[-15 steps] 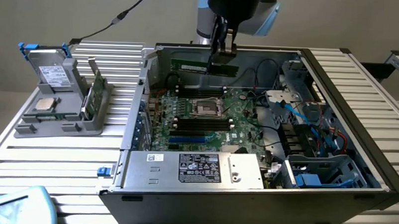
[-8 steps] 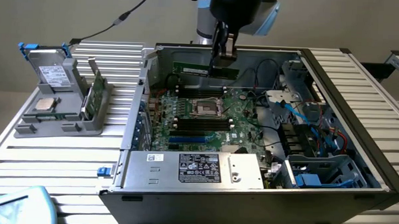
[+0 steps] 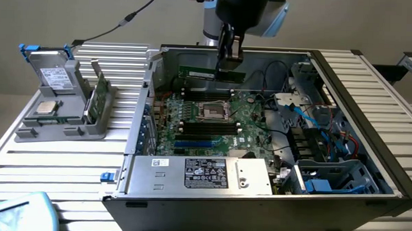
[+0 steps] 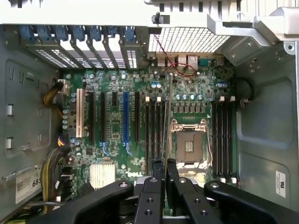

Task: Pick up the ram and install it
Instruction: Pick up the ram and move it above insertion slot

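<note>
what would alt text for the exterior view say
A robot gripper, shut on the ram, holds it over the motherboard inside an open computer case. On the exterior view's left, a grey tray carries a drive.

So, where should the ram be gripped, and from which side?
By its upper long edge, from above, jaws flat on both faces, as the gripper holds the ram now. It is thin and stands on edge, and its lower edge must stay free for a memory slot.
</note>
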Robot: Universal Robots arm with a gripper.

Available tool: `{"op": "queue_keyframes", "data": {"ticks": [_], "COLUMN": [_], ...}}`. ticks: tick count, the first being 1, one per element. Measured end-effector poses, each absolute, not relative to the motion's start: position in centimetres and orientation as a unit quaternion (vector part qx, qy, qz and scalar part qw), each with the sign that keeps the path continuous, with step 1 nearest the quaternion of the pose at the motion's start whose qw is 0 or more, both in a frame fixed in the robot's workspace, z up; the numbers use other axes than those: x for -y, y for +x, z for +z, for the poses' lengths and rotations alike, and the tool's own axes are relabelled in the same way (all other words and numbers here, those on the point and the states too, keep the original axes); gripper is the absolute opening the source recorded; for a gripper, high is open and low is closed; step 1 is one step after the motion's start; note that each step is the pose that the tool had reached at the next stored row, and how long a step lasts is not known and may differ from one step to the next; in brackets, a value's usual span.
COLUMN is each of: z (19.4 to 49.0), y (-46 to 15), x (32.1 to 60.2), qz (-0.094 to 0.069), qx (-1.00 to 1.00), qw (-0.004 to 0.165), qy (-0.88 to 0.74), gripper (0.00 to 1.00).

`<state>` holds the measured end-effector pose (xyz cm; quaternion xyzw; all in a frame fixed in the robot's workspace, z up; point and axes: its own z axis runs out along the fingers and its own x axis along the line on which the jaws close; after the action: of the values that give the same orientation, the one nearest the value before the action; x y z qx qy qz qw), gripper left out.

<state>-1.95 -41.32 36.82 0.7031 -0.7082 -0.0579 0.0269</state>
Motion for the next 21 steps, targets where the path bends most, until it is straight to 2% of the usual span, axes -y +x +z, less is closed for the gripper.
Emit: {"op": "queue_keyframes", "data": {"ticks": [7, 16, 21], "z": [36.0, 35.3, 35.1], "y": [-1.9, -2.0, -2.0], "x": [41.2, 41.0, 41.0], "qz": [-0.051, -0.030, -0.028], "qx": [0.698, 0.687, 0.687], "qw": [0.031, 0.019, 0.018], "qy": [0.714, 0.726, 0.726], "gripper": [0.14, 0.14, 0.14]}}
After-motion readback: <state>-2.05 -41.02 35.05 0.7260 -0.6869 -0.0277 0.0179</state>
